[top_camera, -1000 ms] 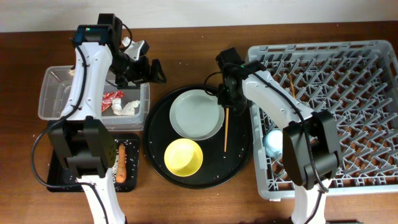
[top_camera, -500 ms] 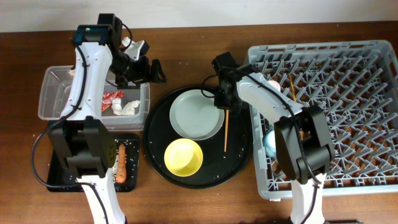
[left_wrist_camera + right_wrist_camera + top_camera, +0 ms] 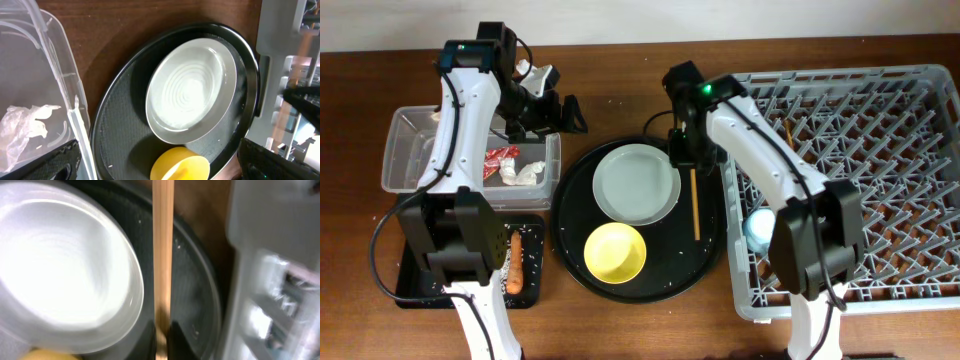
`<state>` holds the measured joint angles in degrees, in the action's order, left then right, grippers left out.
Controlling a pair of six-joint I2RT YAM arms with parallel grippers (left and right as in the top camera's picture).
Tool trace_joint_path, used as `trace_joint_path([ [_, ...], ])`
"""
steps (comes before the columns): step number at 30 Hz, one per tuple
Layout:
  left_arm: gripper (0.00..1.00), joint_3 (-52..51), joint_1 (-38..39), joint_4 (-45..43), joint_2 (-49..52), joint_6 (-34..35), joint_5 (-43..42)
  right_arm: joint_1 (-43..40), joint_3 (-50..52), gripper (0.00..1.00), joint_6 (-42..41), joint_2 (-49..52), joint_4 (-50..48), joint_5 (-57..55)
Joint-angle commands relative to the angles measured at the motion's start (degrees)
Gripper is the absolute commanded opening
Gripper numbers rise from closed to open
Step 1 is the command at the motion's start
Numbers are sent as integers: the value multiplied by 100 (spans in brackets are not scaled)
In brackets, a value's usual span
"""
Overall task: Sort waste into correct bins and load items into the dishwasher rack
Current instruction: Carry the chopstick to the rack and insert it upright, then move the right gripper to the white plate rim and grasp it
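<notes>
Chopstick [image 3: 696, 206], seemingly within the right gripper [image 3: 691, 162], just beside the plate [image 3: 635, 185].

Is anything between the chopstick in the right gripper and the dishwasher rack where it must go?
Nothing visible. The chopstick, in the right gripper, is over the round black tray, right of the plate; only the tray-side wall of the dishwasher rack must be cleared.

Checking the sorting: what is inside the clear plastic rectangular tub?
A red crinkled wrapper and crumpled white tissue lie in the clear plastic tub; the left arm covers part of it.
</notes>
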<state>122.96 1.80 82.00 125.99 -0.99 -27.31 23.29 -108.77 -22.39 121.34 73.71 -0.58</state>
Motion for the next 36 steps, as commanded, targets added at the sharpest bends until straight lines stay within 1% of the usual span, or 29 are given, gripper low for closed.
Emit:
trace_joint_path([
  [1, 99, 90, -11, 4, -216, 35, 20, -57, -1104, 4, 868, -271, 1019, -990],
  [2, 99, 90, -11, 4, -216, 35, 20, -181, -1377, 4, 868, -271, 1460, -1718],
  [3, 99, 90, -11, 4, -216, 35, 20, -326, -1447, 4, 870, -271, 1637, -2142],
  [4, 99, 90, -11, 4, -216, 35, 20, -557, -1445, 4, 883, -271, 1696, -2516],
  [5, 99, 90, -11, 4, -216, 35, 20, -776, -1445, 4, 946, -269, 1665, -2623],
  [8, 99, 90, -11, 4, -216, 35, 20, -1449, -1440, 4, 1537, -269, 1440, -2586],
  [12, 99, 90, -11, 4, -216, 35, 20, -2203, -1423, 4, 1818, -201, 1209, -2186],
  [14, 99, 90, -11, 7, -216, 35, 20, -2299, -1403, 4, 2253, -186, 1078, -1543],
  [15, 99, 90, -11, 4, -216, 35, 20, -2297, -1403, 4, 2350, -186, 1045, -1480],
  [20, 99, 90, -11, 4, -216, 35, 20, -2297, -1362, 4, 2352, 9, 1025, -1305],
  [22, 99, 90, -11, 7, -216, 35, 20, -2299, -1222, 6, 2350, 92, 992, -1294],
  [23, 99, 90, -11, 4, -216, 35, 20, -2299, -1110, 12, 2350, 92, 938, -1294],
  [24, 99, 90, -11, 4, -216, 35, 20, -2299, -1051, 30, 2350, 92, 931, -1294],
  [25, 99, 90, -11, 7, -216, 35, 20, -2299, -1040, 38, 2347, 92, 933, -1292],
  [27, 99, 90, -11, 4, -216, 35, 20, -2299, -1040, 46, 2345, 92, 940, -1290],
  [28, 99, 90, -11, 4, -216, 35, 20, -2297, -1040, 47, 2343, 92, 968, -1279],
  [29, 99, 90, -11, 4, -216, 35, 20, -2293, -1060, 47, 2345, 76, 1119, -745],
  [31, 99, 90, -11, 4, -216, 35, 20, -2293, -1685, 50, 2354, 63, 1906, 1119],
  [32, 99, 90, -11, 4, -216, 35, 20, -2293, -1941, 50, 2660, 52, 2288, 1952],
  [33, 99, 90, -11, 4, -216, 35, 20, -2293, -2011, 52, 2951, -13, 2365, 2841],
  [34, 99, 90, -11, 4, -216, 35, 20, -2293, -1998, 53, 2942, -111, 2365, 3224],
  [36, 99, 90, -11, 7, -216, 35, 20, -2221, -1969, 48, 2490, -212, 2365, 3161],
])
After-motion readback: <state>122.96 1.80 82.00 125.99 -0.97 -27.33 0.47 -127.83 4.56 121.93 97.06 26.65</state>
